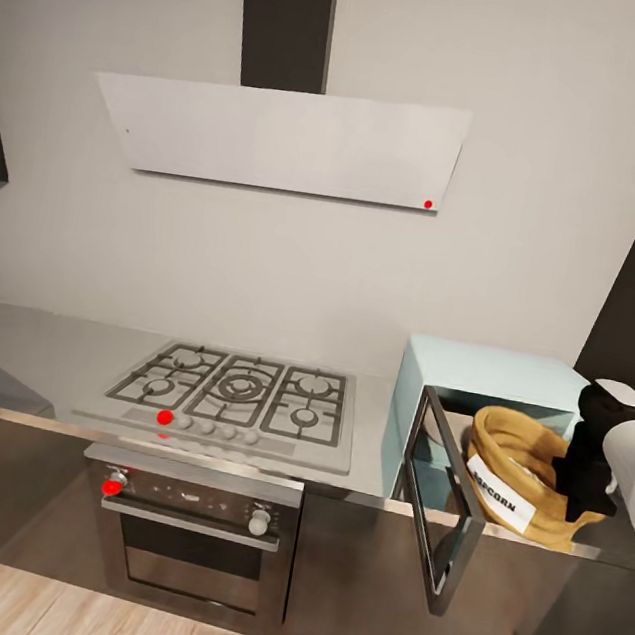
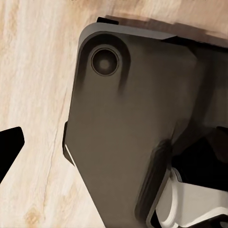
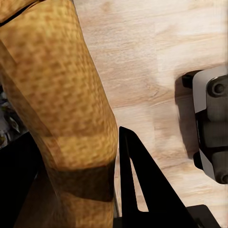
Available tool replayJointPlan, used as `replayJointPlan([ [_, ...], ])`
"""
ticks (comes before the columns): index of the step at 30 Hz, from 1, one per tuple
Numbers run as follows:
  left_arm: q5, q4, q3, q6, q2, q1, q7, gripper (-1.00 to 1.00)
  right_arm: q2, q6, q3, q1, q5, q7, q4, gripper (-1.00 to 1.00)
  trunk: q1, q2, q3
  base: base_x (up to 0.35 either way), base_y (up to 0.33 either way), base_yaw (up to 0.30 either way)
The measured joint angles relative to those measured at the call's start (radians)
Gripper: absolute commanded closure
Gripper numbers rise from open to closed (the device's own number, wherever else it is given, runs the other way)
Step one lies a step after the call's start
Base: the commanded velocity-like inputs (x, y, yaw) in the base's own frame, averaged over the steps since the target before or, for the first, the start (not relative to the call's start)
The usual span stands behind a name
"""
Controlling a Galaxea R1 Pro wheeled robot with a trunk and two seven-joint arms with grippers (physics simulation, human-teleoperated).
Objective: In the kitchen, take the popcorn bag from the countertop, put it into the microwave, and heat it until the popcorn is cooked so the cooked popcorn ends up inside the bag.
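At the right end of the table [image 1: 49, 361], the microwave [image 1: 491, 374] is standing w/ its door [image 1: 442, 497] swung wide open toward the room. The popcorn bag [image 1: 522, 478] is sitting in front of the microwave's opening, tilted, w/ its rolled rim facing up and left and its white label facing front; whether it is resting on anything I cannot tell. The right hand [image 1: 594, 468] is gripping the bag's right side, black fingers pressing into the cloth. In the right wrist view the bag [image 3: 57, 104] is showing up close as woven tan cloth, and one dark finger [image 3: 142, 190] is lying right along it, touching; the wood floor [image 3: 156, 71] and part of the robot's base [image 3: 213, 123] are showing beyond.

Left of the microwave, the gas hob [image 1: 236, 397] is sitting in the table, w/ the oven [image 1: 192, 527] below it and the hood [image 1: 282, 139] on the wall above.

In the left wrist view, a dark finger tip [image 2: 9, 147] of the left hand is showing over the wood floor [image 2: 33, 95], next to the robot's grey base [image 2: 123, 123]; can't tell if that hand is wide or narrow.
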Motion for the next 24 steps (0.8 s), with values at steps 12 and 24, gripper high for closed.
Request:
replayJointPlan([
  [12,0.000,0.000,0.000,0.001,0.000,0.000,0.001,-1.00,0.001,0.000,0.006,-0.001,0.000,0.001,0.000,1.00,0.000,0.000,0.000,0.086,0.000,0.000],
  [24,0.000,0.000,0.000,0.000,0.000,0.000,0.002,-1.00,0.001,0.001,0.005,-0.001,0.000,0.003,0.000,1.00,0.000,0.000,0.000,0.076,0.000,0.000],
])
